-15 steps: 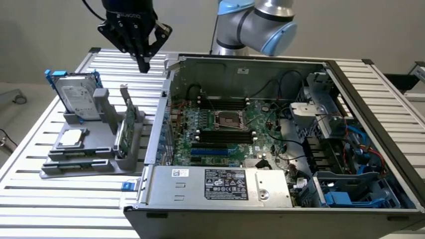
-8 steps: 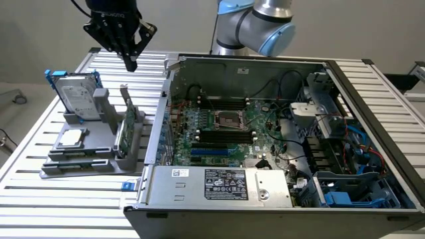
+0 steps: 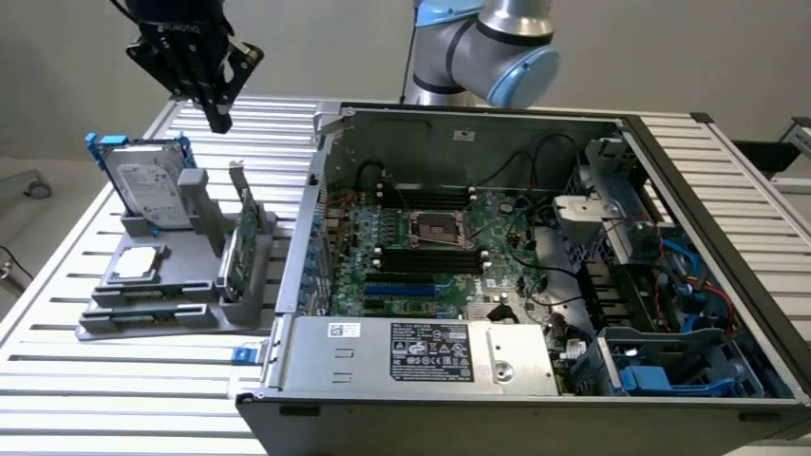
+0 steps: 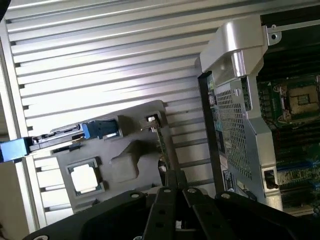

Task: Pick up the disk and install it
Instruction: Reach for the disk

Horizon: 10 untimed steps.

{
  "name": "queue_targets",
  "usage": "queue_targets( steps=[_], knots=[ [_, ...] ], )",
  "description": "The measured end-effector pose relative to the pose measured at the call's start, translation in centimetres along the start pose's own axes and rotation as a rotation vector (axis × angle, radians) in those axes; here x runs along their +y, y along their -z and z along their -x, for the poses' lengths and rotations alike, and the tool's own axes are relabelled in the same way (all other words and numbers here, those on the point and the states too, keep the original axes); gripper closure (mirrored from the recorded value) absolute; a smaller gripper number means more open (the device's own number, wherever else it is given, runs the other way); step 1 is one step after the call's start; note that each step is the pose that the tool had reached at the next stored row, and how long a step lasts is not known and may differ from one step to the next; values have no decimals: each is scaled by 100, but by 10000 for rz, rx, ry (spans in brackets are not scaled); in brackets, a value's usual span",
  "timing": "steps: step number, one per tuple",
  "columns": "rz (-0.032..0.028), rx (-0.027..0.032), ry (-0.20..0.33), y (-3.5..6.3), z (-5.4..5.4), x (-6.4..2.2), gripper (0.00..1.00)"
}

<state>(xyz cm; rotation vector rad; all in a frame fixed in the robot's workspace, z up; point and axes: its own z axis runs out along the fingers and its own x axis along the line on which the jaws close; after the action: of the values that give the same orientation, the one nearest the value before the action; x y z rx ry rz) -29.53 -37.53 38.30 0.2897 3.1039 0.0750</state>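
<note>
Blue plastic edged the disk (image 3: 143,182), which stood upright in a grey holder (image 3: 152,318) at the left of the exterior view, well outside the open computer case (image 3: 507,285). That view gave the disk's white labelled face; the wrist view caught the disk (image 4: 55,136) edge-on, with the square chip (image 4: 84,177) and the green circuit stick (image 4: 161,140) beside it on the same holder. The gripper (image 3: 222,122) hung above the disk in the upper left of the exterior view, jaws pressed together with nothing between them. White labels showed on the disk and on the power supply (image 3: 419,350) at the case's front, but their print could not be read.
</note>
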Motion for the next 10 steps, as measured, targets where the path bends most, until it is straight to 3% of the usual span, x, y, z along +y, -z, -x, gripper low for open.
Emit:
queue_targets(
  steps=[10],
  knots=[
    [-2,-1,-5,-89,-499,174,89]
  ],
)
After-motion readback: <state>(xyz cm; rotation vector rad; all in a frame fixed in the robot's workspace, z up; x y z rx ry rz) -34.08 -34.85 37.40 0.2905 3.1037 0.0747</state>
